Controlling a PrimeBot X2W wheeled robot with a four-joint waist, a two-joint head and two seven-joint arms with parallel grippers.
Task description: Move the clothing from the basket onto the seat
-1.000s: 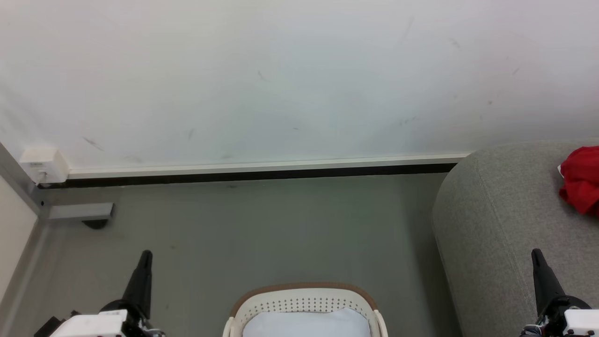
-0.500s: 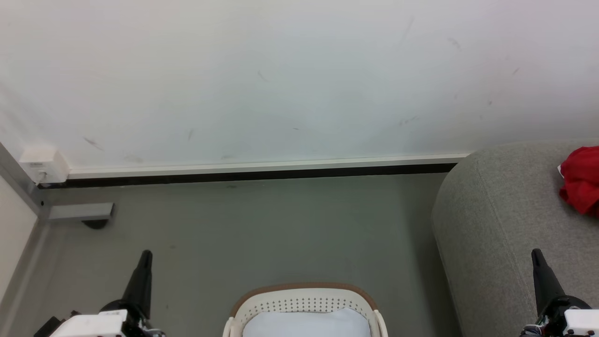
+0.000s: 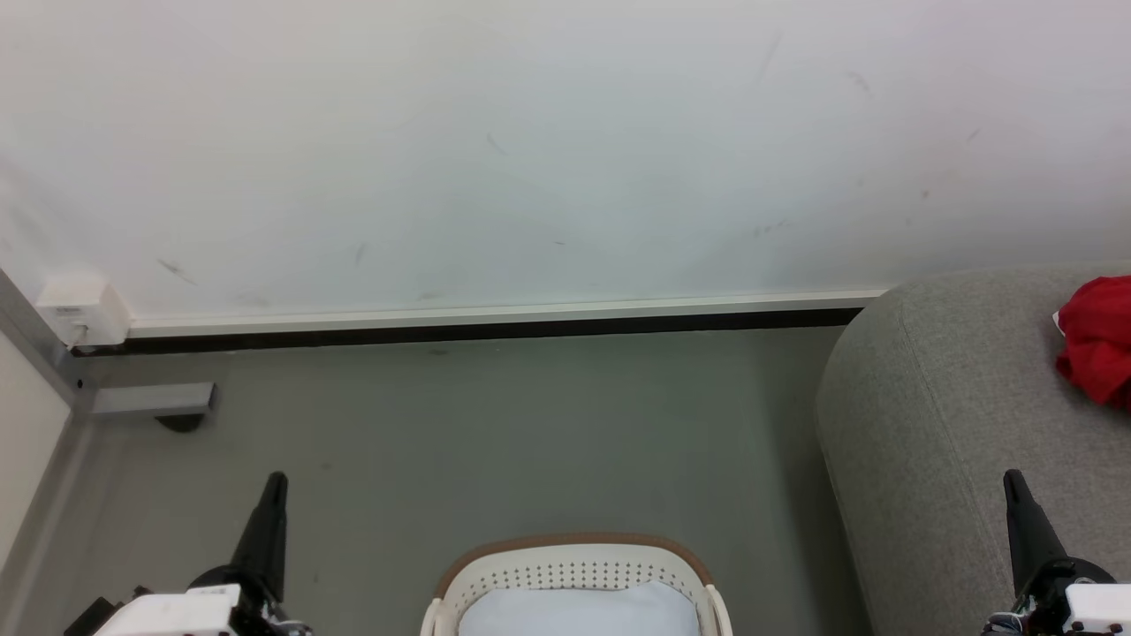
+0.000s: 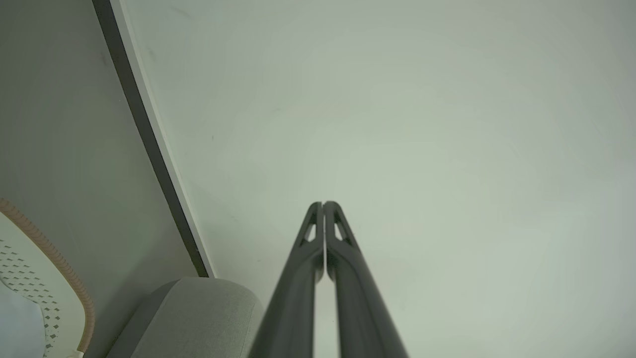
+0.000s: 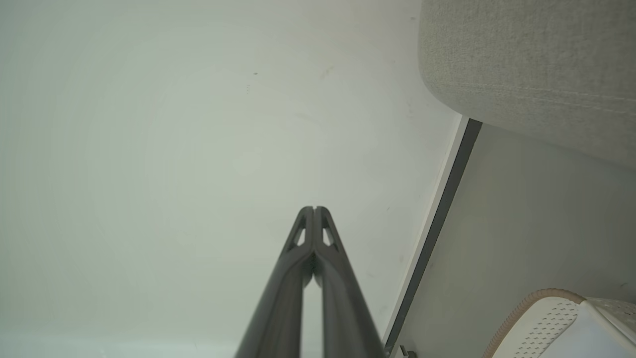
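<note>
The red clothing (image 3: 1098, 340) lies bunched on the grey seat (image 3: 954, 415) at the right edge of the head view, partly cut off by the frame. The cream basket (image 3: 565, 561) with its brown rim stands on the floor at bottom centre, with a pale bluish-white cloth (image 3: 579, 611) inside it. My left gripper (image 3: 276, 481) is shut at the lower left, left of the basket, holding nothing. My right gripper (image 3: 1012, 479) is shut over the seat's front part, well short of the clothing. The wrist views show the left gripper (image 4: 323, 204) and right gripper (image 5: 314, 209) with fingertips together, pointing at the wall.
A white wall with a dark baseboard (image 3: 477, 331) runs behind the grey floor (image 3: 495, 433). A white socket box (image 3: 79, 311) and a grey bracket (image 3: 150, 399) sit in the left corner. The seat (image 4: 198, 313) and basket rim (image 5: 536, 308) show at the wrist views' edges.
</note>
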